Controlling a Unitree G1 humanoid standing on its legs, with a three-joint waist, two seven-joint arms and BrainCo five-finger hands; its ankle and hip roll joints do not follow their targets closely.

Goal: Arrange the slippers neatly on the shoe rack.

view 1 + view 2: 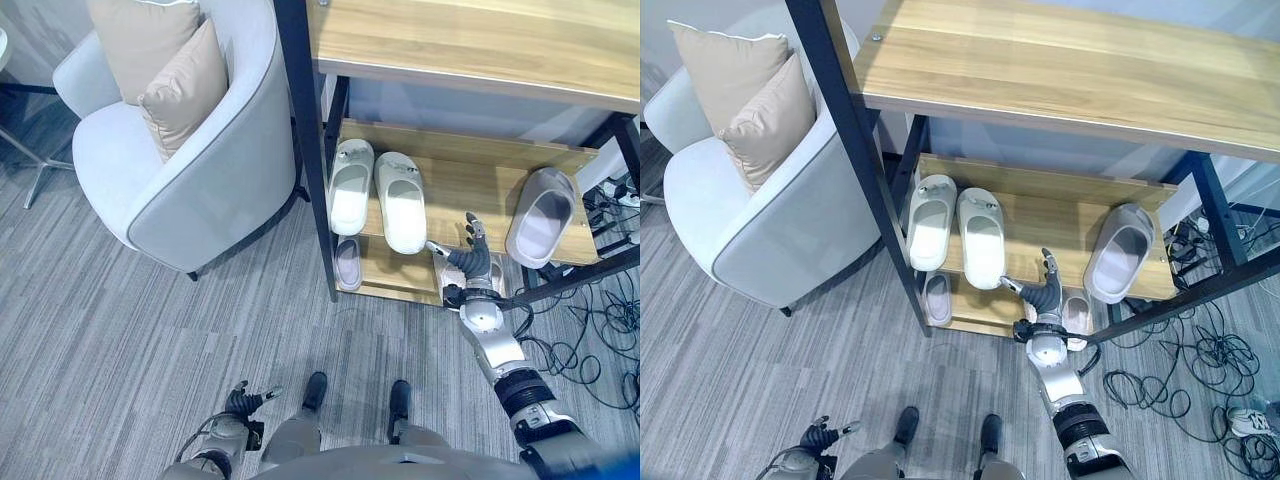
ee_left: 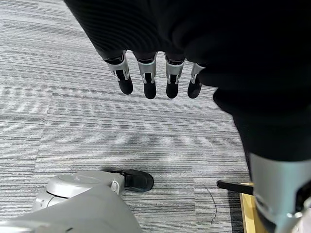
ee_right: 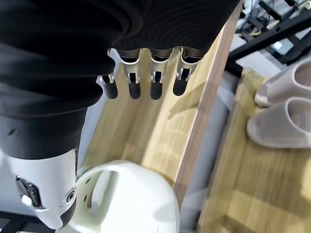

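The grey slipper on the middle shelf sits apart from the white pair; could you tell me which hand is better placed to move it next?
The right. The right hand hangs open at the shelf's front edge, between the white pair and the grey slipper. The left hand hangs low over the carpet, away from the shoe rack.

R arm stretched fwd, right hand [image 1: 474, 262] raised at its far end, fingers [image 3: 154, 82] straight, spread, thumb out to side, holding nothing. L arm low, left hand [image 1: 243, 401] fingers [image 2: 148, 81] relaxed, empty.
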